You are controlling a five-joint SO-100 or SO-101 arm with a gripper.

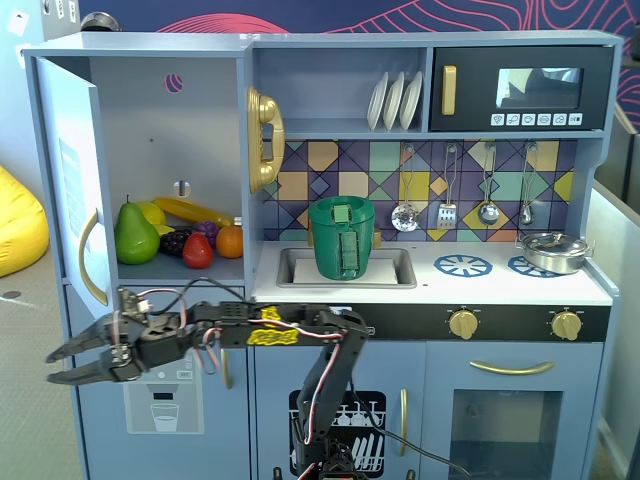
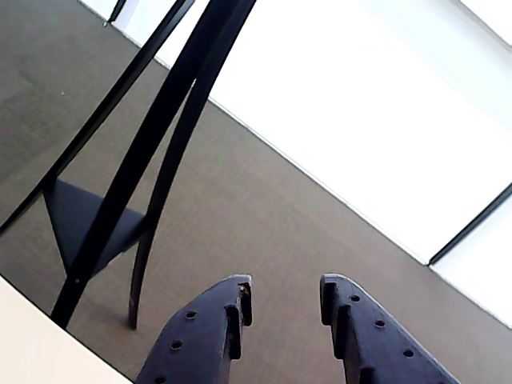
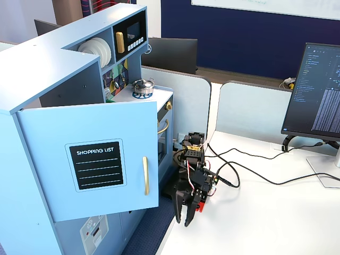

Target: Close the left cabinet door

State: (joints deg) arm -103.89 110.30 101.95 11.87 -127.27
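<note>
The left cabinet door (image 3: 48, 170) stands wide open. In a fixed view its light blue front shows the black SHOPPING LIST panel and the gold handle (image 3: 145, 175). In the front fixed view the door (image 1: 68, 170) swings out at the far left with its pale front showing, and its handle (image 1: 88, 255) curves below. My gripper (image 1: 50, 367) is open and empty, below the door's lower edge and apart from it. It shows beside the door's free edge (image 3: 182, 219). In the wrist view the gripper (image 2: 286, 292) has its fingers spread over grey floor.
Toy fruit (image 1: 175, 238) lies in the open cabinet. The ice-dispenser door (image 1: 160, 400) is behind my arm. A green pot (image 1: 342, 238) sits in the sink. A monitor (image 3: 319, 90) and cables (image 3: 249, 175) are on the white table. A black tripod stand (image 2: 120, 184) stands on the floor.
</note>
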